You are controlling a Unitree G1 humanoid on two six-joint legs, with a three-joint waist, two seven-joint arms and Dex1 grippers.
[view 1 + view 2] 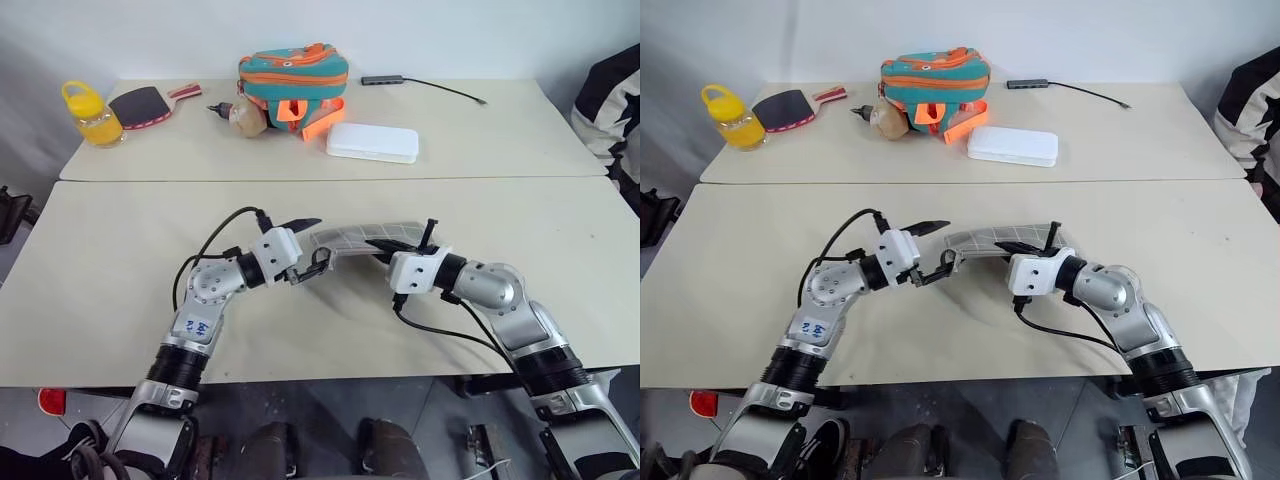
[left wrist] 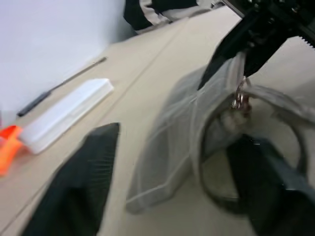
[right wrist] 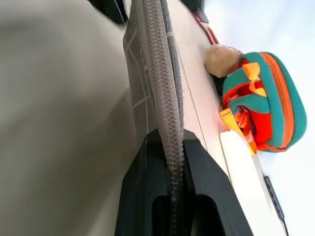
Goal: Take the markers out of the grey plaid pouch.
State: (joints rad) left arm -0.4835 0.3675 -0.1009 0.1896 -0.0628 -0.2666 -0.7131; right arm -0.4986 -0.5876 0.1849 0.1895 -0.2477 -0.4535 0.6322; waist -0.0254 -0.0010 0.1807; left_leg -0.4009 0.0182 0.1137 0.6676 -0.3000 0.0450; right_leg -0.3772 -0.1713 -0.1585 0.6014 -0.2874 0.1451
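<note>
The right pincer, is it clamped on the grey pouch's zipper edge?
Yes, the right pincer is shut on the zipper edge of the grey plaid pouch.

My two head cameras look forward and down from above my arms, both taking in the whole surface (image 1: 120,260) from some way off. My left wrist camera sits close over the grey plaid pouch (image 2: 197,128); my right one looks along its zip edge, and both catch the white box (image 3: 246,167).

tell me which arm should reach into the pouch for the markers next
Left: the right pincer is shut on the grey plaid pouch, while the left pincer is open at its mouth.
</note>
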